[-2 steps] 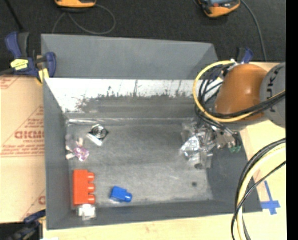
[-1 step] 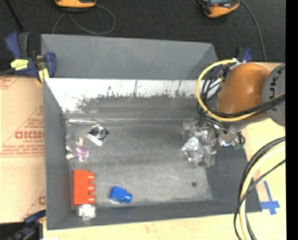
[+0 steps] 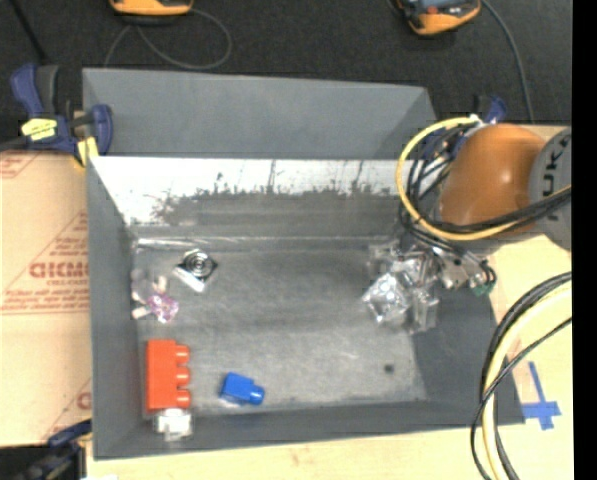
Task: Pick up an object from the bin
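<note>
Grey metal bin (image 3: 108,268), viewed from above.
- Right of frame: the arm's gripper (image 3: 414,298) is low in the bin under an orange wrist cover (image 3: 483,178). A crumpled silvery clear piece (image 3: 384,296) lies just beside it; contact cannot be told.
- Left: small clear bag with pinkish contents (image 3: 155,300); shiny round metal piece (image 3: 195,265).
- Lower left: orange studded plastic block (image 3: 167,372), a small white piece (image 3: 174,424) at its lower end, and a blue plastic piece (image 3: 241,390) nearby.

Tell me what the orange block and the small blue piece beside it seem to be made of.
Orange block: likely hard plastic, matte, even colour with moulded studs along one side.
Blue piece: probably plastic too, solid colour, rounded edges; too small to be sure.
</note>
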Controlling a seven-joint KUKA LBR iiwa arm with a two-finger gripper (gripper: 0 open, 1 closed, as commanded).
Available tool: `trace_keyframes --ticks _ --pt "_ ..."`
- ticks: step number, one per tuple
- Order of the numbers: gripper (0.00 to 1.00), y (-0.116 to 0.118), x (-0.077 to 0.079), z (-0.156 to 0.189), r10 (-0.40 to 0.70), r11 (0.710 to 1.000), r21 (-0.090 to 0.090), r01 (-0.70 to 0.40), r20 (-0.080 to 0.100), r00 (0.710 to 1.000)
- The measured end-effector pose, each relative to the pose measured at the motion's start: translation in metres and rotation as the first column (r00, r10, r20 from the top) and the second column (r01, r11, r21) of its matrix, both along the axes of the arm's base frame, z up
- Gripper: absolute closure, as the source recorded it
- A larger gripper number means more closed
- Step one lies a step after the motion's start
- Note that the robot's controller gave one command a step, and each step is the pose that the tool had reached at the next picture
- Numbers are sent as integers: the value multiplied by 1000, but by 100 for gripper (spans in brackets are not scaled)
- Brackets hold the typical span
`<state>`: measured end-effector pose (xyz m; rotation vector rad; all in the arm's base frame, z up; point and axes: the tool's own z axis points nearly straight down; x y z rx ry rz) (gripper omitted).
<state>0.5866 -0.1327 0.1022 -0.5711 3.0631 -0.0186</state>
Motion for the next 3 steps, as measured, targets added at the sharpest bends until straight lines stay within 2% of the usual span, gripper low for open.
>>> trace_keyframes --ticks 2,3 --pt "0 -2 6 0 97 995 -4 -97 10 995" --pt "100 -3 6 2 95 995 -3 -95 8 995"
